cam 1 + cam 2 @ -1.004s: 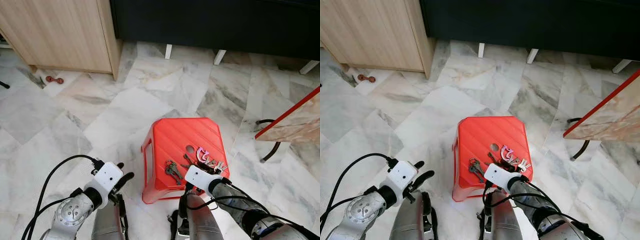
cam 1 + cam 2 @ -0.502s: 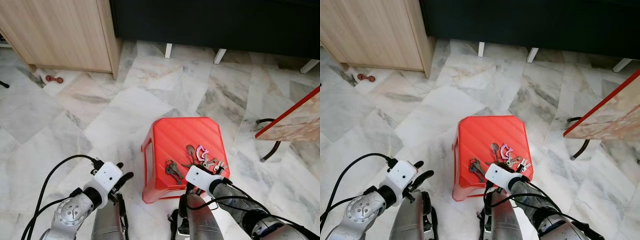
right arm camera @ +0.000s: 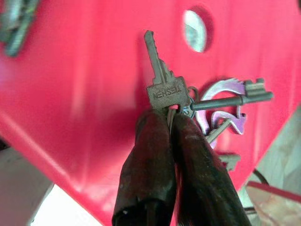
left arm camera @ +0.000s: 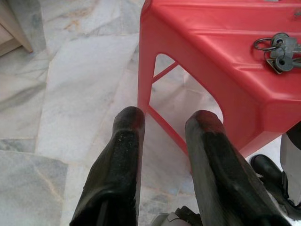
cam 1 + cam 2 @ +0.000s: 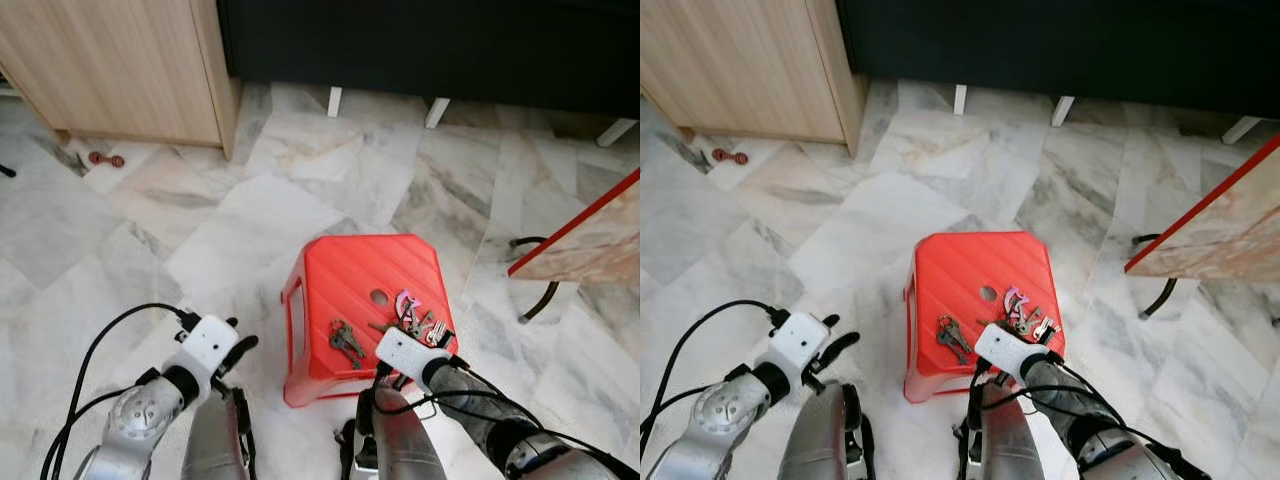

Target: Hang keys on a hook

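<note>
My right gripper [image 3: 170, 123] is clenched on the bunch of metal keys with a pink charm [image 3: 188, 101] atop the red plastic stool [image 5: 350, 275]; I should lift straight up, keeping the pinch firm.

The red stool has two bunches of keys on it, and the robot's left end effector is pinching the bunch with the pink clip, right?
Not the left. The right end effector is shut on the bunch with the pink clip on the red stool, as the right wrist view shows. The left end effector is open beside the stool.
</note>
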Robot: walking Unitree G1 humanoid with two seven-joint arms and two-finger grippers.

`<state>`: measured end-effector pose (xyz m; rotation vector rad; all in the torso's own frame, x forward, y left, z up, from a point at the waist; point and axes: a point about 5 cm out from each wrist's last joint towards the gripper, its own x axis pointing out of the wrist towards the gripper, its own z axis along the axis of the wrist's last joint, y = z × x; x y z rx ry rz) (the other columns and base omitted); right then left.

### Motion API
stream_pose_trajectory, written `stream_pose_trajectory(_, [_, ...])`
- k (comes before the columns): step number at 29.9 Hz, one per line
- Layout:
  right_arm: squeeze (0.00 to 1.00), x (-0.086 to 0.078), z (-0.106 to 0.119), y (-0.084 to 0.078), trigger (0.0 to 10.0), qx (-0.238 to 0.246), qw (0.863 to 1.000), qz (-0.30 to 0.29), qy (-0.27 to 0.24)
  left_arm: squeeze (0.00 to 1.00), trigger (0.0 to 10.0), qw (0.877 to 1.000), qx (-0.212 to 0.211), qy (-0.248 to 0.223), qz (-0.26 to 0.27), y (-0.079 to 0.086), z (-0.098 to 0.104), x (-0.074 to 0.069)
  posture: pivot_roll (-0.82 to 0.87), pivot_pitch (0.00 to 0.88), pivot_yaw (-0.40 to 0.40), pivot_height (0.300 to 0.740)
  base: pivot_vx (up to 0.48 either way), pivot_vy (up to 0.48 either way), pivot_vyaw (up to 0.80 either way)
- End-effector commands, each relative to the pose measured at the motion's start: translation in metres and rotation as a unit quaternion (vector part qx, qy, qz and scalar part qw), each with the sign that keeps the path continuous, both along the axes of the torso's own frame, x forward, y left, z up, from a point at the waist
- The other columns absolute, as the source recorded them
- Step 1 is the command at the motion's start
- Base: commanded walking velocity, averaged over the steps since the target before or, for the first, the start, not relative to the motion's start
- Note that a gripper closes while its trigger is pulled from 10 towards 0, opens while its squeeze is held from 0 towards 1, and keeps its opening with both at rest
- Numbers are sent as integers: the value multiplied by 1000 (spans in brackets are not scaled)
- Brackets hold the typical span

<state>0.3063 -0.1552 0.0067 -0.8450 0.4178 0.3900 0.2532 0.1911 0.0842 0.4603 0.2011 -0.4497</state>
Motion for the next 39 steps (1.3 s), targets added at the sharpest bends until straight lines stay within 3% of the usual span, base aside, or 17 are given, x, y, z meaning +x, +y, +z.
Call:
stream_pose_trajectory(1, [0, -3, -2, -7, 0, 22, 999, -29, -1, 0, 10000, 1000, -5, 24, 20, 6, -16, -4, 60, 218, -163, 638, 0, 0, 0])
stream_pose_trajectory(7, [0, 4, 10, -16, 0, 40, 996, -57, -56, 0, 10000, 997, -5, 49, 66, 23, -39, -6, 52, 152, -147, 638, 0, 0, 0])
stream_pose_trajectory(9, [0, 5, 12, -19, 0, 73, 992, -84, -63, 0, 10000, 995, -12, 55, 83, 27, -46, -7, 52, 138, -143, 638, 0, 0, 0])
stream_pose_trajectory(13, [0, 9, 18, -25, 0, 143, 978, -135, -73, 0, 10000, 990, -20, 75, 115, 34, -60, -8, 59, 105, -135, 638, 0, 0, 0])
stream_pose_trajectory(17, [0, 9, 22, -36, 0, 221, 951, -197, -91, 0, 10000, 978, 8, 143, 153, 44, -96, -25, 67, 46, -126, 638, 0, 0, 0])
stream_pose_trajectory(18, [0, 8, 22, -38, 784, 228, 947, -206, -94, 0, 10000, 974, 14, 157, 161, 46, -103, -30, 72, 29, -120, 638, 0, 0, 0])
stream_pose_trajectory(19, [0, 8, 22, -38, 784, 228, 947, -206, -94, 0, 10000, 974, 14, 157, 161, 46, -103, -30, 72, 29, -120, 638, 0, 0, 0])
stream_pose_trajectory(20, [0, 7, 21, -40, 3569, 234, 943, -217, -94, 0, 10000, 969, 19, 173, 177, 49, -110, -35, 67, 6, -114, 638, 0, 0, 0])
stream_pose_trajectory(21, [0, 6, 20, -40, 3569, 235, 942, -220, -94, 0, 10000, 967, 20, 178, 182, 50, -112, -36, 67, 6, -114, 638, 0, 0, 0])
stream_pose_trajectory(22, [0, 5, 20, -42, 10000, 245, 938, -225, -98, 0, 10000, 962, 22, 194, 193, 51, -119, -43, 69, 0, -111, 638, 0, 0, 0])
stream_pose_trajectory(24, [0, 2, 20, -45, 10000, 265, 929, -236, -105, 0, 10000, 948, 38, 232, 214, 52, -136, -62, 63, 0, -106, 638, 0, 0, 0])
stream_pose_trajectory(25, [0, 2, 20, -45, 10000, 265, 929, -236, -105, 0, 10000, 948, 38, 232, 214, 52, -136, -62, 63, 0, -106, 638, 0, 0, 0])
stream_pose_trajectory(26, [0, 1, 20, -47, 10000, 274, 924, -245, -107, 0, 10000, 936, 39, 257, 239, 54, -145, -73, 62, 0, -104, 638, 0, 0, 0])
stream_pose_trajectory(28, [0, 0, 19, -49, 10000, 283, 919, -254, -107, 0, 10000, 926, 42, 271, 258, 56, -151, -81, 59, 0, -100, 638, 0, 0, 0])
stream_pose_trajectory(30, [0, 0, 19, -50, 10000, 288, 916, -260, -107, 0, 10000, 919, 35, 279, 277, 58, -154, -86, 57, 0, -99, 638, 0, 0, 0])
stream_pose_trajectory(33, [0, -1, 19, -55, 10000, 298, 909, -271, -109, 0, 10000, 893, 7, 304, 331, 58, -164, -100, 74, 0, -99, 638, 0, 0, 0])
stream_pose_trajectory(39, [0, 6, 27, -57, 10000, 303, 905, -273, -120, 0, 10000, 884, -7, 311, 348, 57, -166, -101, 67, 0, -98, 638, 0, 0, 0])
